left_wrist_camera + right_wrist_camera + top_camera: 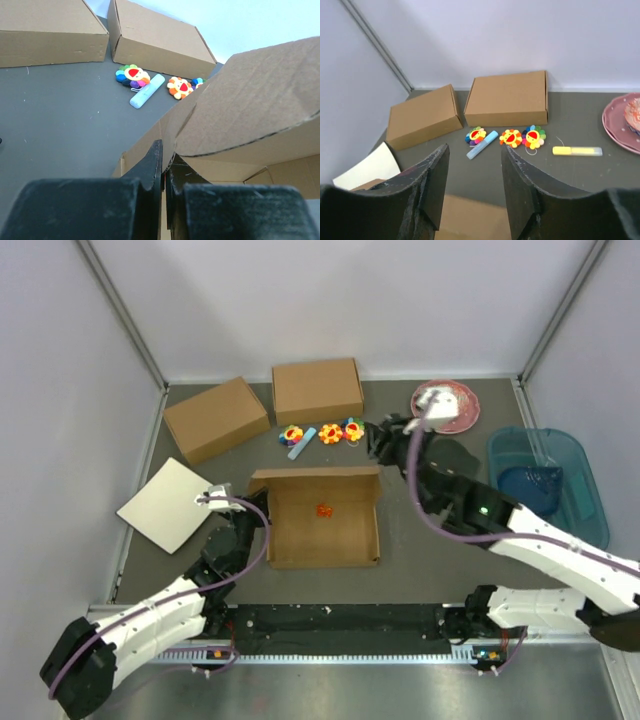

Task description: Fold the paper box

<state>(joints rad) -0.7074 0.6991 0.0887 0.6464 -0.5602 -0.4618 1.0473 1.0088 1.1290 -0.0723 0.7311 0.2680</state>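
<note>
The paper box (325,517) lies mid-table as an open shallow brown tray, with a small orange item (324,509) inside. My left gripper (258,506) is at the box's left wall. In the left wrist view it (165,167) is shut on the thin edge of that cardboard wall (250,100), which curves up to the right. My right gripper (386,440) hovers near the box's back right corner. In the right wrist view it (475,167) is open with nothing between its fingers (436,175), and the box's edge (470,220) lies below.
Two formed brown boxes (216,418) (317,390) stand at the back. In front of them lie three flower toys (330,433) and a blue stick (301,443), with a yellow stick (577,150) beside them. An off-white board (167,503) lies left; a pink plate (447,405) and blue tub (547,480) sit right.
</note>
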